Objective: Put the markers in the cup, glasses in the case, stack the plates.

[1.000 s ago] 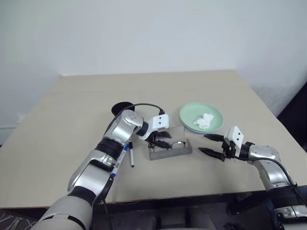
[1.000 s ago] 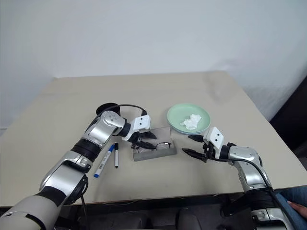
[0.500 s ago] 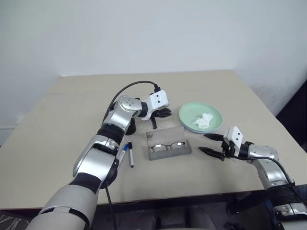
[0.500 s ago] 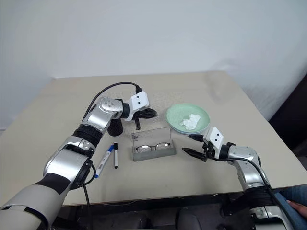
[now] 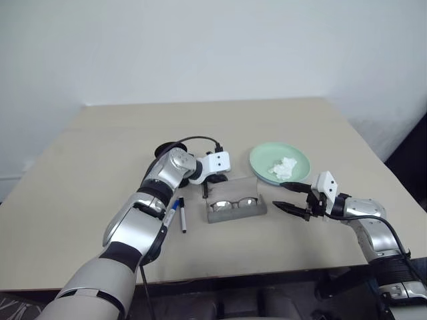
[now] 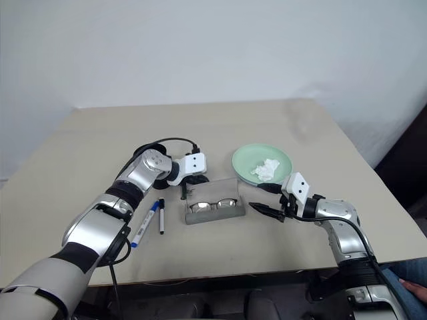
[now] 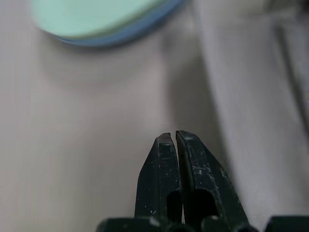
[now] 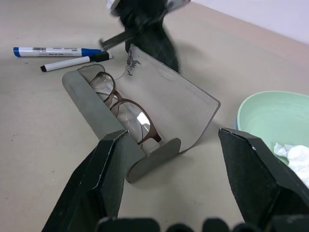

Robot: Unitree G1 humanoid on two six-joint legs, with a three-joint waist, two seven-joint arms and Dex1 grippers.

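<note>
The grey case (image 5: pixel 235 208) lies open at the table's middle, its lid (image 8: pixel 174 96) standing up, with the glasses (image 8: pixel 126 110) inside. My left gripper (image 5: pixel 205 192) is shut and empty, its tips just behind the lid's left end. To the right of the case my right gripper (image 5: pixel 292 199) hangs open, pointing at it. Two markers lie left of the case, one with a blue cap (image 6: pixel 147 225) and one with a black cap (image 6: pixel 161 217). The black cup (image 5: pixel 164 151) is partly hidden behind my left arm. The mint green plate (image 5: pixel 293 157) sits on the light blue plate (image 7: pixel 120 35).
A crumpled white tissue (image 5: pixel 285 167) lies in the green plate. The table's front edge (image 5: pixel 267 270) runs close below my arms, and its right edge (image 5: pixel 373 157) is near the plates. Bare tabletop (image 5: pixel 200 123) stretches behind the cup and plates.
My left gripper let go of the glasses inside the case, rose toward the cup while shutting, then came down behind the lid's left end. The right gripper has risen slightly.
</note>
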